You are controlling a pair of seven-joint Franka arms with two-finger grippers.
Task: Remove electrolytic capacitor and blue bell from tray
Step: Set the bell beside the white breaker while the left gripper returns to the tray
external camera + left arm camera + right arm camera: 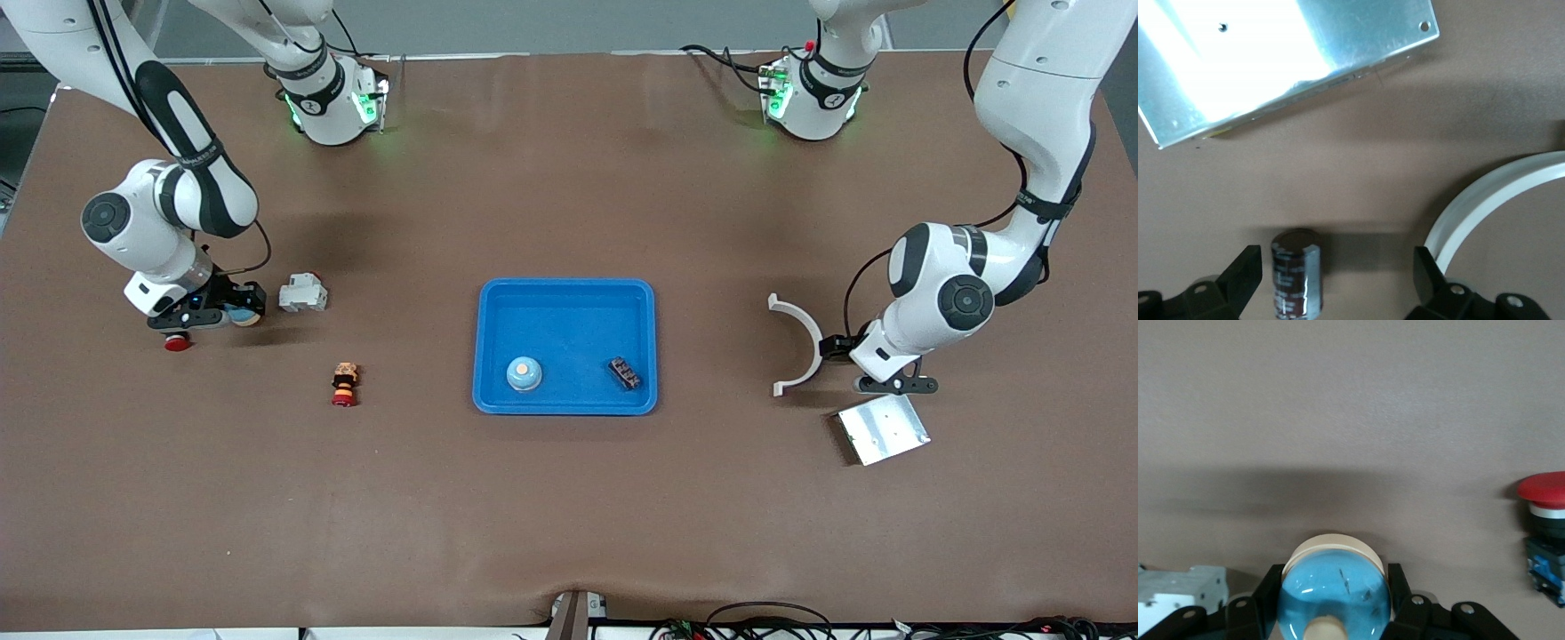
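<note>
The capacitor [1297, 277] is a dark, glossy cylinder with pale markings, resting on the brown table [569, 498] near the white curved bracket [797, 342], toward the left arm's end. The bell [1333, 597] is a blue dome on a cream base, upright, beside the white block [302, 292].

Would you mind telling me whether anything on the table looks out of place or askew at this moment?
Mostly tidy. The capacitor lies on its side on the bare table between the open fingers of the left gripper, beside the white curved bracket, not in the blue tray. The right gripper is closed on a blue bell.
</note>
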